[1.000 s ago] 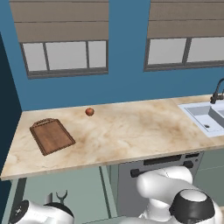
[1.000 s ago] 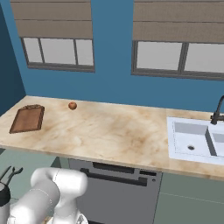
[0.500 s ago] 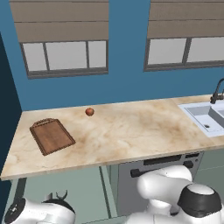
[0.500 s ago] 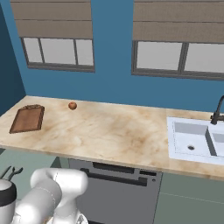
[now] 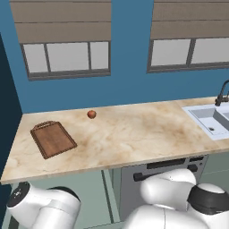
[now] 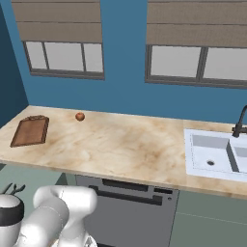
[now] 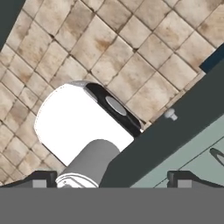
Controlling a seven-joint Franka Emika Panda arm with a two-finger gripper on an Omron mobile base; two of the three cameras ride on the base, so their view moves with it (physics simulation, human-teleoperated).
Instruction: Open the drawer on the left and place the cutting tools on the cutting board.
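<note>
The reddish-brown cutting board (image 5: 53,139) (image 6: 30,131) lies at the left end of the counter with nothing on it. In the hand view I look down over the drawer (image 7: 192,111), whose front carries a small white knob (image 7: 170,114). Floor tiles show past the front and pale green on its near side. A slim dark loop (image 7: 216,154) lies on that green at the right edge; it looks like one of the cutting tools. Thin dark tips of cutting tools (image 6: 13,188) poke up beside my arm below the counter. My gripper (image 7: 111,178) is open and holds nothing.
A small orange-red ball (image 5: 91,114) (image 6: 79,116) sits on the counter (image 5: 134,134) to the right of the board. The white sink (image 5: 210,120) (image 6: 214,154) and black faucet (image 6: 240,120) are at the right. A dark grey panel with a bar handle (image 6: 130,193) sits under the counter's middle.
In the left base view the arm's white link has swung up at the lower left and now covers the thin dark prongs seen there before. The board and ball have not moved.
</note>
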